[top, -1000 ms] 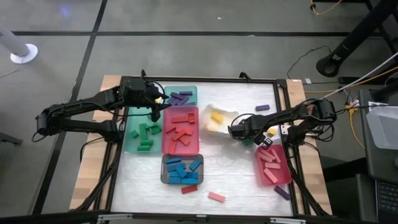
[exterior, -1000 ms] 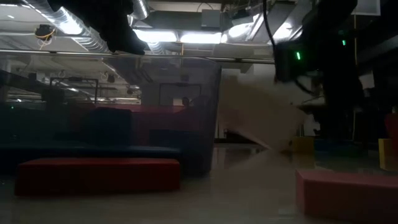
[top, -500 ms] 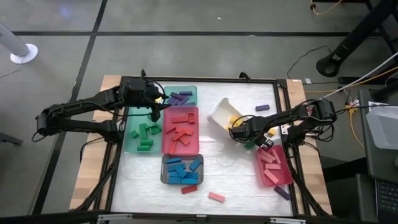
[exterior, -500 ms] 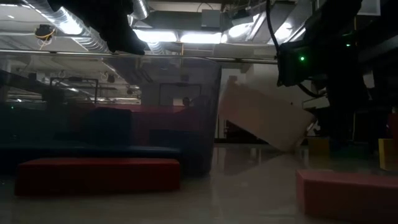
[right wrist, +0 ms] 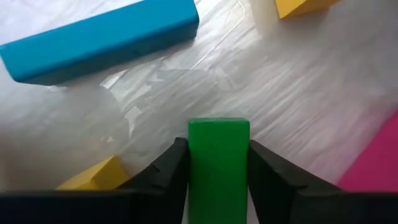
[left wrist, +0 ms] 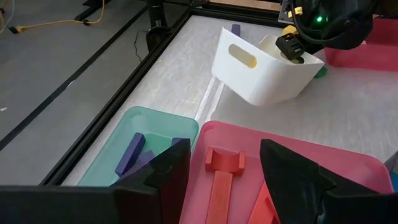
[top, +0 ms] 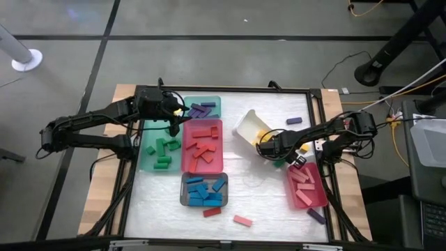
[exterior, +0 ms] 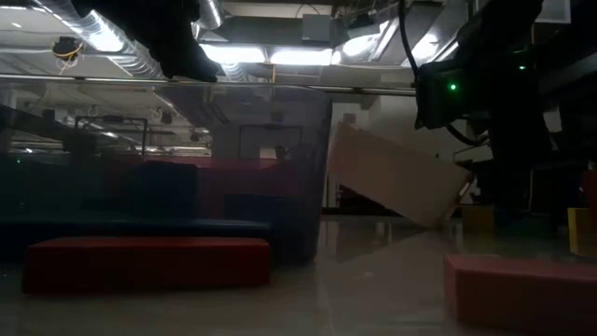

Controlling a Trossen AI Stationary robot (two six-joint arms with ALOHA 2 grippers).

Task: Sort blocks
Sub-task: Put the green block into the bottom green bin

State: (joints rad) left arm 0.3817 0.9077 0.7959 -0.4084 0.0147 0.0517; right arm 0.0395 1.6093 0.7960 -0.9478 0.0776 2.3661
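Right gripper [right wrist: 217,186] clamps a green block [right wrist: 219,162]; left gripper [left wrist: 224,180] hangs open over trays [left wrist: 348,165].

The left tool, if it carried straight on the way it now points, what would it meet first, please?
Probably the white bin, tipped on its side ahead of the open left tool, beyond the red tray. Depth is unclear; aimed lower, it would meet that tray first.

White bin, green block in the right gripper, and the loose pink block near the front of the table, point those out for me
white bin [left wrist: 261,74]: left wrist view, its side wall.
green block [right wrist: 218,162]: right wrist view, its top face.
pink block [top: 242,221]: high view, its middle.
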